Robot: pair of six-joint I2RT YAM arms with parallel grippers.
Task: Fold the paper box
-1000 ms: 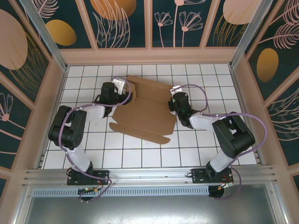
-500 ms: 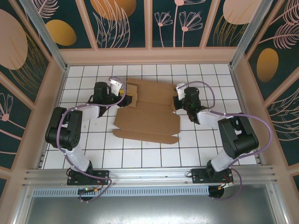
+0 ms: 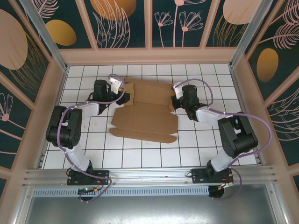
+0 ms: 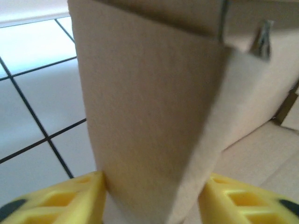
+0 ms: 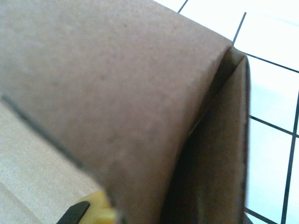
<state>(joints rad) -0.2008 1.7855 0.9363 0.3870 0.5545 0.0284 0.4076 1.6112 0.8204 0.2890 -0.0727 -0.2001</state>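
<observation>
The paper box (image 3: 145, 112), plain brown cardboard, lies half folded in the middle of the tiled floor with its front flap flat. At the box's back left corner my left gripper (image 3: 122, 92) has a raised, folded flap (image 4: 149, 116) filling the gap between its yellow fingers (image 4: 60, 200), which touch it on both sides. My right gripper (image 3: 174, 100) is at the box's right end. There a bent flap (image 5: 117, 93) covers the jaws, and one yellow finger (image 5: 91, 211) peeks out under it, shut on the cardboard.
A white tiled floor (image 3: 140, 154) is fenced by a low tan wall (image 3: 149, 56) at the back and both sides. A metal rail (image 3: 149, 175) runs along the near edge by both arm bases.
The box has turned and shifted to lie squarer to the back wall. Both grippers have hardly moved from their places. The left jaws have narrowed onto the raised flap.
</observation>
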